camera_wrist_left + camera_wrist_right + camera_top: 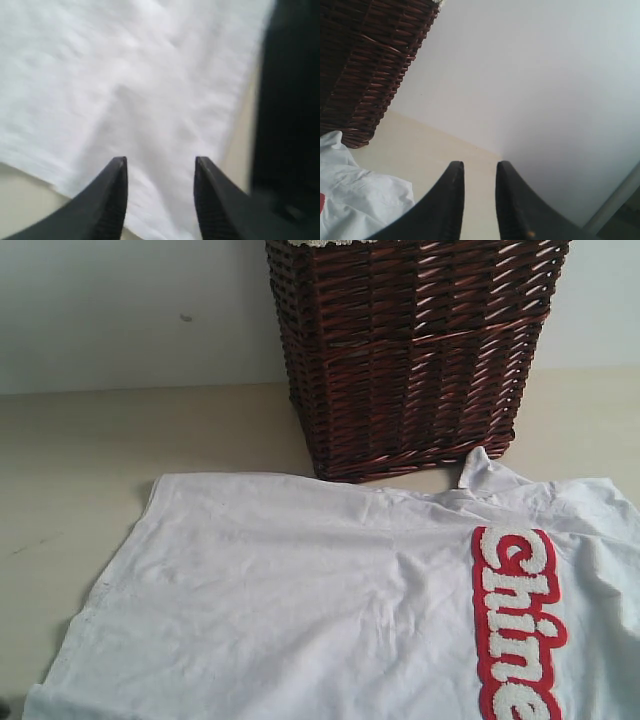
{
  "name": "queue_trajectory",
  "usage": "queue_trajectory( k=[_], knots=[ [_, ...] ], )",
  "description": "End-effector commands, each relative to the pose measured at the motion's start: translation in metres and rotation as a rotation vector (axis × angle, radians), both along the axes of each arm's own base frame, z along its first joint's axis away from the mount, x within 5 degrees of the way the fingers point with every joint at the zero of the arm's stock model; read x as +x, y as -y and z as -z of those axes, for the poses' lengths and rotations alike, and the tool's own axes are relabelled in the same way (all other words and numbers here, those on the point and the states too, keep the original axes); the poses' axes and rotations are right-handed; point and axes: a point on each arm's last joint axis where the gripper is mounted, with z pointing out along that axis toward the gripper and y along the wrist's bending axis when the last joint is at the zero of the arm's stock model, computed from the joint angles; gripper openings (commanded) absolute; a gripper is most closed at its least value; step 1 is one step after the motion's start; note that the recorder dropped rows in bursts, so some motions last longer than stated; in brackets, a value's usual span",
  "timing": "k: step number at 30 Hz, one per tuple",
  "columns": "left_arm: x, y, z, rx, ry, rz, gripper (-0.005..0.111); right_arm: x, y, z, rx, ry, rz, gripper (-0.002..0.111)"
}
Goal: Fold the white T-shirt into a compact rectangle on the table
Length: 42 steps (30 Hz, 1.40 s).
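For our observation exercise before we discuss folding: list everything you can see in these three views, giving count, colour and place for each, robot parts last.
white T-shirt: one, white, spread on the table, not yet folded.
lettering: one strip, white outlined in red, on the shirt's right part in the exterior view.
wicker basket: one, dark brown, on the table behind the shirt.
table: one, pale beige, under everything.
wall: one, pale, behind the table.
left gripper: one, black, jaws apart over the shirt, empty.
right gripper: one, black, jaws slightly apart, empty, beside the shirt.
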Motion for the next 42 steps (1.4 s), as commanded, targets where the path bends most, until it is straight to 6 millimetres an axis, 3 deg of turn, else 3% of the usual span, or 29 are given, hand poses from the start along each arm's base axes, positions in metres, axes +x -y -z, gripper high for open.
queue_trajectory(
  k=[1,3,6,15,19,24,30,33,37,40,42],
  knots=[
    [0.048,0.004,-0.001,-0.103,0.315,-0.184,0.021,0.000,0.000,0.001,0.010,0.003,0.004,0.024],
    [0.064,0.007,0.010,-0.114,0.322,-0.146,0.001,0.000,0.000,0.001,0.010,0.003,0.004,0.024],
    [0.083,0.012,0.031,-0.109,0.307,-0.021,0.000,0.000,0.000,0.001,0.010,0.003,0.004,0.024],
    [0.140,0.016,0.101,-0.075,0.034,0.001,0.000,0.000,0.000,0.001,0.010,0.003,0.004,0.024],
    [0.138,0.013,0.126,-0.024,-0.055,0.115,0.000,0.000,0.000,0.001,0.010,0.003,0.004,0.024],
    [0.113,0.006,0.139,0.039,-0.160,0.312,0.000,0.000,0.000,0.001,0.010,0.003,0.004,0.024],
    [0.083,-0.002,0.137,0.090,-0.203,0.418,0.000,0.000,0.000,0.001,0.010,0.003,0.004,0.024],
    [0.086,0.000,0.126,0.086,-0.145,0.383,0.000,0.000,0.000,0.001,0.010,0.003,0.004,0.024],
    [0.112,0.007,0.098,0.036,0.010,0.253,0.000,0.000,0.000,0.001,0.010,0.003,0.004,0.024],
    [0.153,0.017,0.063,-0.064,0.174,0.113,0.000,0.000,0.000,0.001,0.001,0.002,0.004,0.024],
    [0.183,0.022,0.058,-0.119,0.211,0.046,0.000,0.000,0.000,0.001,0.001,0.002,0.004,0.024]
  ],
)
